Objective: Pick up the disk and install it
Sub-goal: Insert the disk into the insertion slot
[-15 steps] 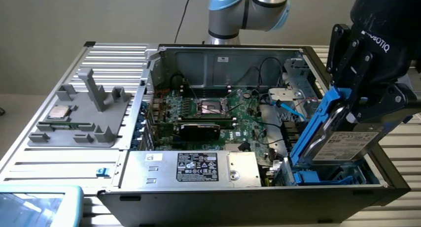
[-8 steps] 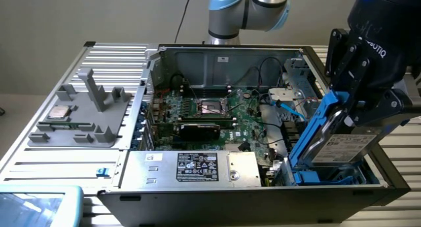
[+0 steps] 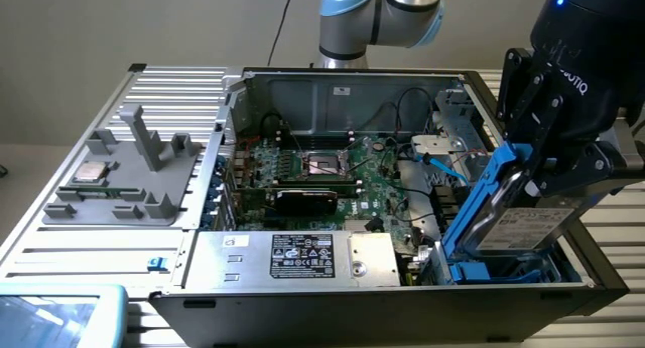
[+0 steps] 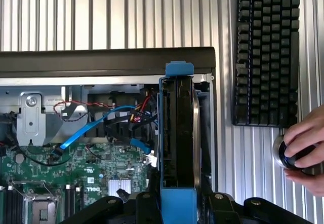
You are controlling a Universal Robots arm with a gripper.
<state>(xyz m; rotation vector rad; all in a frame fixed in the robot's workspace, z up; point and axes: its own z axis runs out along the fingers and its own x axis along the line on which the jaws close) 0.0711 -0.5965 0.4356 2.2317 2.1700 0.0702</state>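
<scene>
1. Your claw point(image 3: 544, 178) is closed partway and clamped on the disk point(image 3: 519, 226), with a finger on each flat face. From the wrist camera the disk runs edge-on, straight out from between the fingers. That grip looks chosen to leave the side edges free.
2. Right along those edges, the blue rails point(image 3: 482, 201) frame the disk. You've got it tilted, top leaning out from the case. Its lower end sits below the claw at the drive bay point(image 3: 473, 272) in the case corner. The slant reads as a feed-in angle. Whether the rails have caught the bay's guides, I cannot tell.
3. Just beside the claw, on the inward side, a blue cable point(image 4: 96, 125) and red-and-black wires point(image 4: 76, 107) drape close to the bay. They're apart from the disk, but they're the likeliest snag.
4. Further in from the claw lies the green motherboard point(image 3: 322, 167). Next to it is the large grey box point(image 3: 292, 257) with its black-and-white sticker. Both are well apart from your grip.
5. On the claw's outer side, beyond the black case wall point(image 4: 106, 62), a keyboard point(image 4: 266, 51) lies on the slatted tabletop point(image 4: 101, 11). Near it a person's hand point(image 4: 306, 143) rests on a round controller point(image 4: 288, 153), probably steering.
6. Farthest from the claw is the grey fixture point(image 3: 151, 155), carrying the small square chip point(image 3: 93, 172).
</scene>
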